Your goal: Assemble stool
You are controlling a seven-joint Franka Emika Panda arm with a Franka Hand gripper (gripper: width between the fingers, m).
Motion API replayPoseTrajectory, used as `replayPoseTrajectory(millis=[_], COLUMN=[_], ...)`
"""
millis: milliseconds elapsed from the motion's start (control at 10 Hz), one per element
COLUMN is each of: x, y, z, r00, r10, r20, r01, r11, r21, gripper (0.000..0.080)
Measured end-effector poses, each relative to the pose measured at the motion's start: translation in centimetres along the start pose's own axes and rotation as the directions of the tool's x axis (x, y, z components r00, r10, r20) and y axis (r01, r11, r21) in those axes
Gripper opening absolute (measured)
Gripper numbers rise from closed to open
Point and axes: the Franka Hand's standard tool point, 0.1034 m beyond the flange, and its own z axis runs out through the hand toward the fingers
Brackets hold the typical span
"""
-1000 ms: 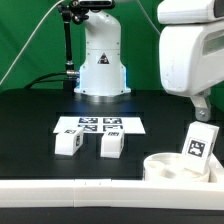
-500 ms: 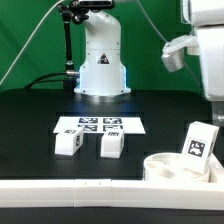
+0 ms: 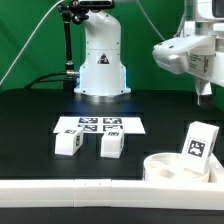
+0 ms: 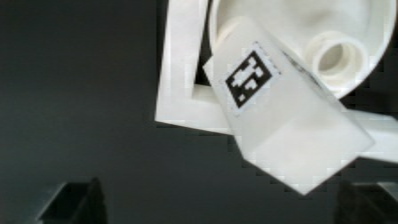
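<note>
The white round seat disc [image 3: 178, 166] lies at the exterior view's lower right. One blocky white leg [image 3: 199, 143] with a black-and-white tag leans tilted on the seat's rim. Two more legs [image 3: 68, 143] [image 3: 111, 146] lie on the black table at centre left. The wrist view looks down on the leaning leg [image 4: 294, 115] and the seat [image 4: 311, 45]. My gripper [image 4: 222, 208] is open and empty, well above the leaning leg, with its dark fingertips [image 4: 75, 203] spread apart. In the exterior view my arm's hand [image 3: 192, 55] hangs high above the seat.
The marker board [image 3: 98, 126] lies behind the two lying legs. A long white rail [image 3: 70, 189] borders the table's front, and a part of it shows in the wrist view [image 4: 175, 85] beside the seat. The robot base [image 3: 100, 60] stands at the back.
My arm's hand has shifted and turned above the seat at the exterior view's upper right. The legs and the seat have not moved.
</note>
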Motion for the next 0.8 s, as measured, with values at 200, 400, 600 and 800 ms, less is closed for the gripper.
replayPoseTrajectory(millis=[200,400,600,800], x=[-0.4,-1.0,-1.4,-1.8], y=[-0.3,-0.3,-0.3,-0.4], z=[0.2,0.2,0.3,0.5], r00=[0.987,0.923,0.897,0.832], r10=[-0.164,-0.384,-0.442,-0.555], r20=[0.004,0.005,0.016,0.024], r01=[0.164,0.384,0.442,0.554], r11=[0.987,0.923,0.897,0.832], r21=[0.006,0.002,0.009,0.021], gripper=[0.0649,0.0649,0.0649,0.0649])
